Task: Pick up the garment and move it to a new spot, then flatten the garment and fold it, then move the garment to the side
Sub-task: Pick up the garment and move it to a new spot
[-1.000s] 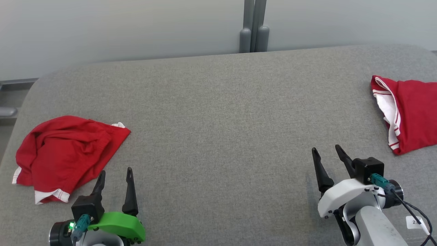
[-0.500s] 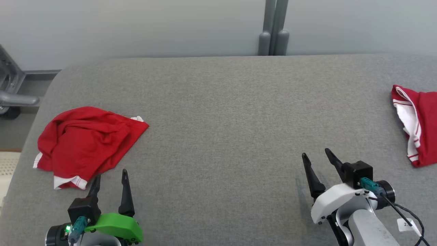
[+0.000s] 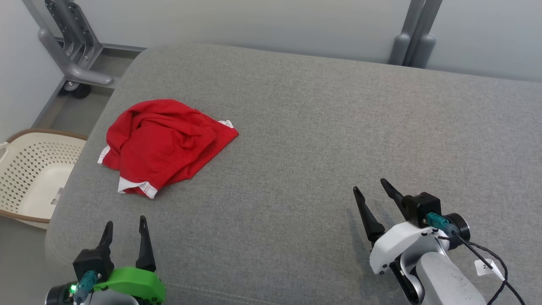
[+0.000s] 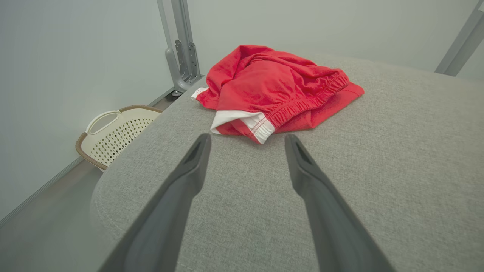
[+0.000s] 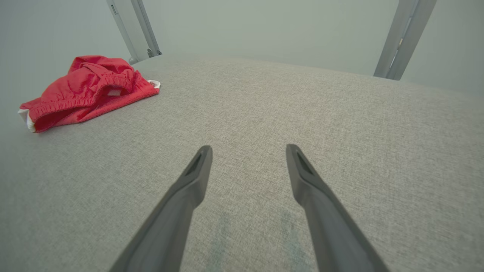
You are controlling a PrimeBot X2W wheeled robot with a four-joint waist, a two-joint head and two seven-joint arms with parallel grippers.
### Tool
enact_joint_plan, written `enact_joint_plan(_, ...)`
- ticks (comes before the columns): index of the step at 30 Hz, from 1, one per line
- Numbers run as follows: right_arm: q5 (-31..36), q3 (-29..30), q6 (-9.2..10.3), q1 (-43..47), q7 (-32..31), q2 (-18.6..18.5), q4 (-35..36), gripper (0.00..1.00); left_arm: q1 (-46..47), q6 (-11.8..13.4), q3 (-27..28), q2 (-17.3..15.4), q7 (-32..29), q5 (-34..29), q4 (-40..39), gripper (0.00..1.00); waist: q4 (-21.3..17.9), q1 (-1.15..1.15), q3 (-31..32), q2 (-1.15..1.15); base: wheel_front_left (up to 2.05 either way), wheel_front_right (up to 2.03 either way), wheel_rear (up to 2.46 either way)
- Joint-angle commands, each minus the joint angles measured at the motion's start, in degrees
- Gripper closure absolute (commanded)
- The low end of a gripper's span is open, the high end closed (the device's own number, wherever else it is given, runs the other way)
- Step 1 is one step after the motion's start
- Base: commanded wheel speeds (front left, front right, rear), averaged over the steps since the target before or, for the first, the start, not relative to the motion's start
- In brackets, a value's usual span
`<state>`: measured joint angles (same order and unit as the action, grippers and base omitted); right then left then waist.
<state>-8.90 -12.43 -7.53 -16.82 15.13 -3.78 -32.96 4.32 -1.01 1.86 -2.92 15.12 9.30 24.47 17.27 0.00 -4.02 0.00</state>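
A crumpled red garment (image 3: pixel 163 144) with white trim lies in a heap on the grey padded table (image 3: pixel 305 127), towards its left end. It also lies ahead in the left wrist view (image 4: pixel 272 88) and at the far left in the right wrist view (image 5: pixel 87 90). My left gripper (image 3: pixel 125 226) hovers open near the table's front left corner, a short way in front of the garment, nothing between its fingers. My right gripper (image 3: pixel 374 192) stands open over bare table at the front right, far from the garment.
A cream perforated laundry basket (image 3: pixel 29 169) sits on the floor left of the table, also in the left wrist view (image 4: pixel 113 136). Grey metal frame posts (image 3: pixel 413 36) and a wheeled stand (image 3: pixel 72 55) stand behind the table against a pale wall.
The head camera has swung left: the whole picture shifted right, the basket and stand came into view, and a second red garment at the right edge left it. Both grippers stay open.
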Motion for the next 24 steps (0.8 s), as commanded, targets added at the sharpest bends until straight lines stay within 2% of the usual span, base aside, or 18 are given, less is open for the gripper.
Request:
enact_joint_plan(1,-0.43,-0.19,0.09,-0.73,0.01,-0.83,-0.41,0.0,2.35,-0.67,0.56,-0.08,0.01,-0.79,0.82,0.0,-0.36,0.0,-2.15,0.0,0.0,0.0,0.0)
enact_joint_plan(7,-0.65,-0.61,0.09,-2.17,0.01,-2.19,-0.89,0.0,7.37,-2.65,2.06,-0.26,0.01,-3.3,5.88,0.0,-4.34,0.0,-5.2,0.0,0.0,0.0,0.0)
enact_joint_plan(12,-0.66,-0.93,0.09,-3.73,0.01,-3.16,-0.15,0.0,10.98,-3.1,2.93,-1.14,0.01,-4.46,9.47,0.0,-7.43,0.0,-7.93,0.0,0.0,0.0,0.0)
enact_joint_plan(18,-0.83,-1.31,0.09,-5.5,0.01,-4.2,1.21,0.0,16.02,-1.2,5.84,-2.38,0.0,-4.96,15.37,0.0,-11.55,0.0,-11.68,0.0,0.0,0.0,0.0)
enact_joint_plan(20,-1.05,-1.48,0.09,-6.13,0.01,-4.59,1.73,0.0,18.13,-0.13,7.34,-3.24,0.0,-4.31,19.69,0.0,-13.05,0.0,-12.73,0.0,0.0,0.0,0.0)
enact_joint_plan(24,-1.69,-1.62,0.09,-6.53,0.01,-5.01,2.17,0.0,20.7,0.46,10.42,-3.11,0.0,-1.74,26.26,0.0,-14.54,0.0,-13.51,0.0,0.0,0.0,0.0)
